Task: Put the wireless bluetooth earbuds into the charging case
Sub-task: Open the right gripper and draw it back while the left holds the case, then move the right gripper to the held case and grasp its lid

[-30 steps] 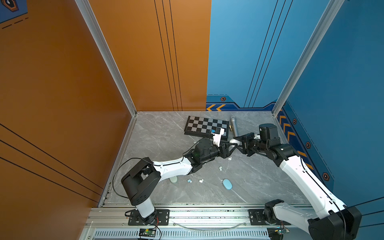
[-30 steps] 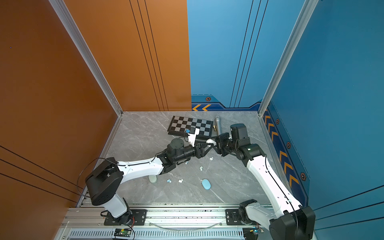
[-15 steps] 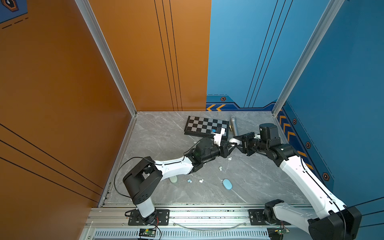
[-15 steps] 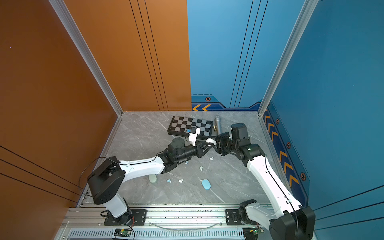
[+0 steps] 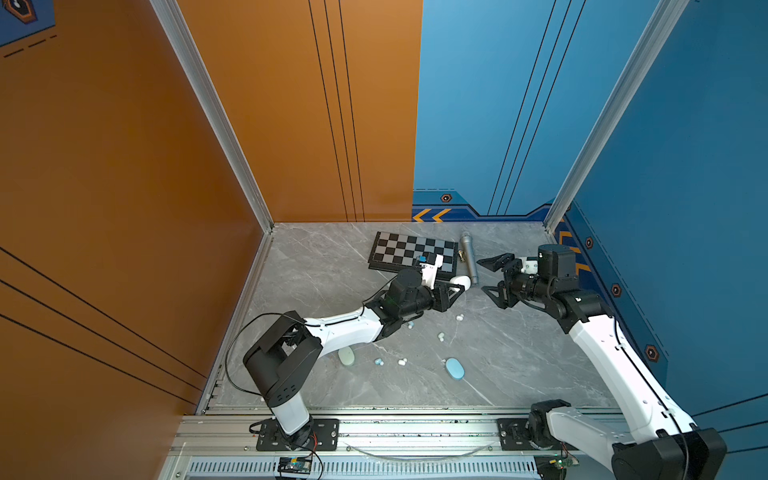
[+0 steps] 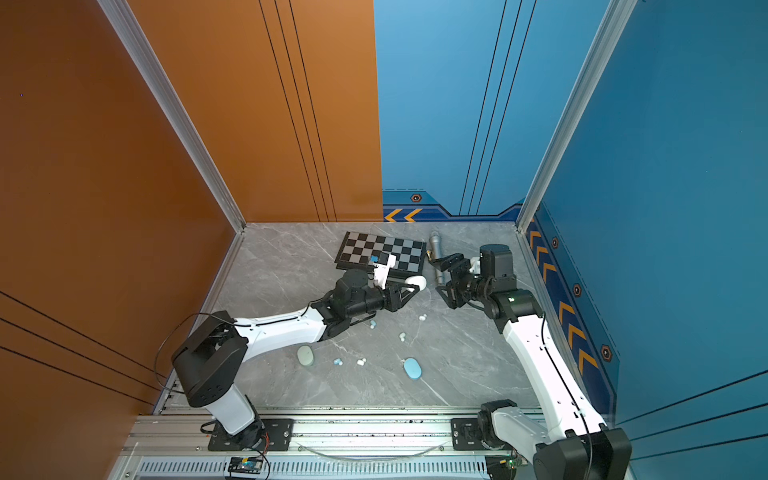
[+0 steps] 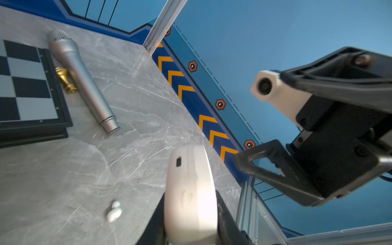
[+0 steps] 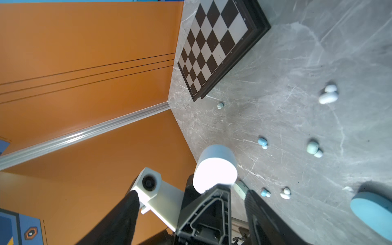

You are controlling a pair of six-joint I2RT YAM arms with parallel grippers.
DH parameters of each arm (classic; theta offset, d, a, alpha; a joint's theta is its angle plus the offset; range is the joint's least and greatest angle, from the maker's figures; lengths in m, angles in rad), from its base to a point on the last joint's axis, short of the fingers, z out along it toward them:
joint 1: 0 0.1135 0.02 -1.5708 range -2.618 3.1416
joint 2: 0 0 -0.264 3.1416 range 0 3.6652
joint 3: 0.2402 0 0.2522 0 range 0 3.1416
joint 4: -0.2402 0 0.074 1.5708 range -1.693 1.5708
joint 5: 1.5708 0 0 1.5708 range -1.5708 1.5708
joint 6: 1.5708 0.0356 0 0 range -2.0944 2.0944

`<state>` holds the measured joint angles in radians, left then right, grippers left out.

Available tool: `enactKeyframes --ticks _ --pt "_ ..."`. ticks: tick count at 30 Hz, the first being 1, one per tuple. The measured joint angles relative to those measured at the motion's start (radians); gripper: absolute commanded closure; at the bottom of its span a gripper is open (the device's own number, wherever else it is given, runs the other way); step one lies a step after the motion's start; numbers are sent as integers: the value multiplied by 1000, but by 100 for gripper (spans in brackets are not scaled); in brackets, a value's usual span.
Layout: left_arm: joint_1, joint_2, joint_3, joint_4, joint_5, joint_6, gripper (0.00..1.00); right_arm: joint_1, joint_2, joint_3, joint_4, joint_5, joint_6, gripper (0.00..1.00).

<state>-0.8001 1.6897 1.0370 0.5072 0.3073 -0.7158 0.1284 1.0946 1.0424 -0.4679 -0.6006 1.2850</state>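
My left gripper (image 5: 455,287) is shut on a white charging case (image 5: 462,282), held off the floor by the chessboard's near corner. The left wrist view shows this case (image 7: 191,191) edge-on between the jaws. My right gripper (image 5: 481,275) stands open just right of the case, touching nothing. Several earbuds lie loose on the grey floor: a white one (image 5: 459,318), a mint one (image 5: 441,336), a light blue one (image 5: 410,325), then a light blue (image 5: 378,362) and a white (image 5: 402,362) nearer the front. Both top views show them.
A mint case (image 5: 346,356) and a blue case (image 5: 455,368) lie near the front. A chessboard (image 5: 411,251), a silver microphone (image 5: 468,257) and a gold chess piece (image 7: 65,80) sit at the back. Walls close in on the left, back and right.
My right gripper has opened and drawn back to the right, away from the white case. The left gripper has tightened on the case and keeps it in place.
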Motion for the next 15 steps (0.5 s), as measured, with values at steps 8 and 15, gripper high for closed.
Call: enactKeyframes --ticks 8,15 --pt "117 -36 165 -435 194 8 100 143 -55 -9 -87 25 -818 24" --pt "194 -89 146 -708 438 18 100 198 -172 -117 -79 -21 -1299 28"
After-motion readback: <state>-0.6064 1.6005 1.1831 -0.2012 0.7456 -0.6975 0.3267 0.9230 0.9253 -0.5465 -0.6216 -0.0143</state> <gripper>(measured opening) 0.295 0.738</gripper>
